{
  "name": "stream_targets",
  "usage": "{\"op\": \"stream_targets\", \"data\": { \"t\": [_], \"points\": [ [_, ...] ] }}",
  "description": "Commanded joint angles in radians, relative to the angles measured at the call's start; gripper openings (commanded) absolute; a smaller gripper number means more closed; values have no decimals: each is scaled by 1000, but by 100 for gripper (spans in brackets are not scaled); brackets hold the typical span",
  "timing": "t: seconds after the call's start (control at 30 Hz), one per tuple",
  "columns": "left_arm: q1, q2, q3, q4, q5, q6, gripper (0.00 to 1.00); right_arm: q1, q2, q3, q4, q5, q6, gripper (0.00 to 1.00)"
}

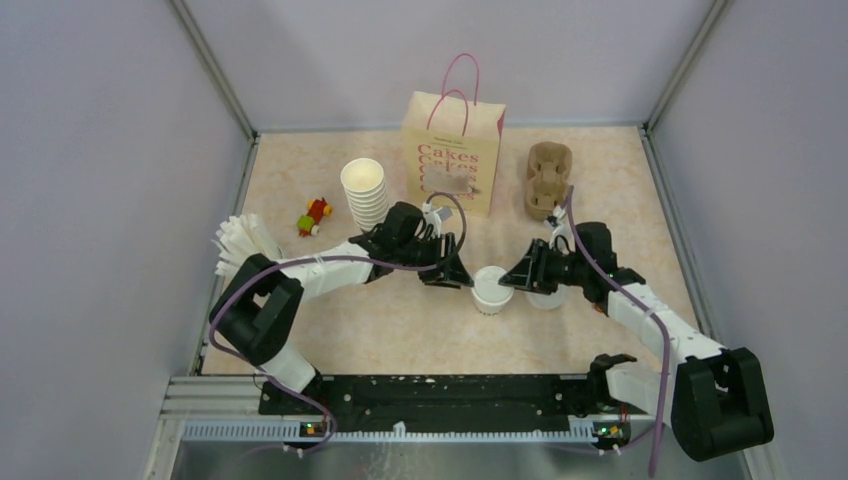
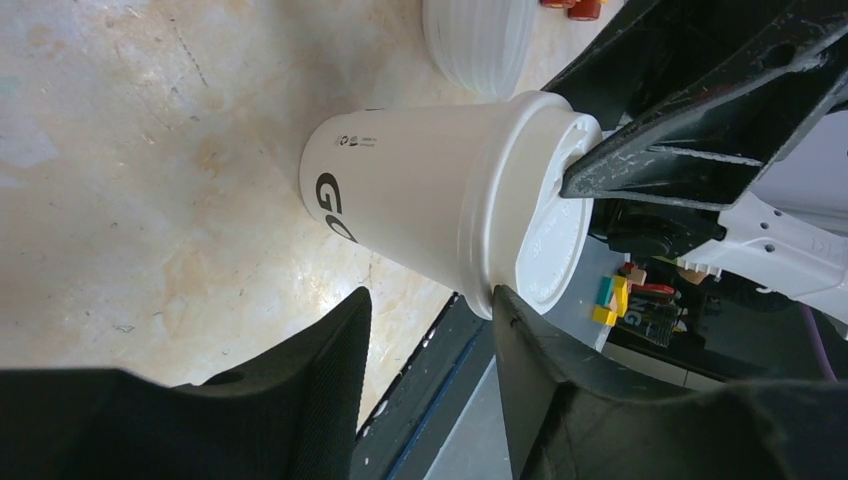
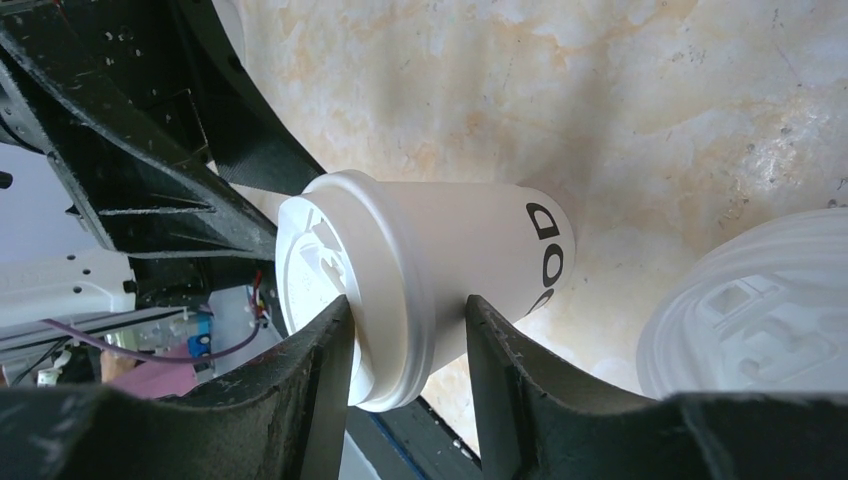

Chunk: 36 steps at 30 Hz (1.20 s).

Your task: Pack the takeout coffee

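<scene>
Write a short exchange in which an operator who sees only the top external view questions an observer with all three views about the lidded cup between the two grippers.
Operator: Does the right gripper actually have the takeout coffee?
Observer: Yes. The right wrist view shows one finger over the top of the lid and the other at the cup wall, just under the rim.
Operator: And the left gripper?
Observer: In the left wrist view it straddles the cup near the lid, but a gap shows between one finger and the cup wall, so it is not clamped.
</scene>
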Motion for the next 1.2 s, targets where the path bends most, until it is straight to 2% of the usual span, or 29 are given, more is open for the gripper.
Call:
{"op": "stream_targets", "data": {
  "t": [0.0,0.17,0.4,0.57,0.77,0.83,1.07,1.17],
  "points": [
    [0,28,6,-42,-62,17,51,-2,-1,-39,-44,65,-18,42],
    [-27,47,32,-225,-189,101,49,-3,-15,-66,-55,87,-11,42],
    [-87,95,38,-317,-311,137,48,-2,-45,-119,-33,98,21,42],
    [-90,93,60,-325,-320,136,50,-2,-47,-109,-36,98,17,42],
    [-72,121,287,-439,-333,198,55,-2,-88,-33,-80,90,74,44],
    [-70,145,349,-470,-336,220,56,-2,-99,-13,-101,92,91,48],
    [-63,143,376,-484,-339,234,61,-1,-149,27,-156,79,118,54],
    [-59,124,385,-484,-338,243,64,-1,-164,58,-185,81,118,59]
  ]
}}
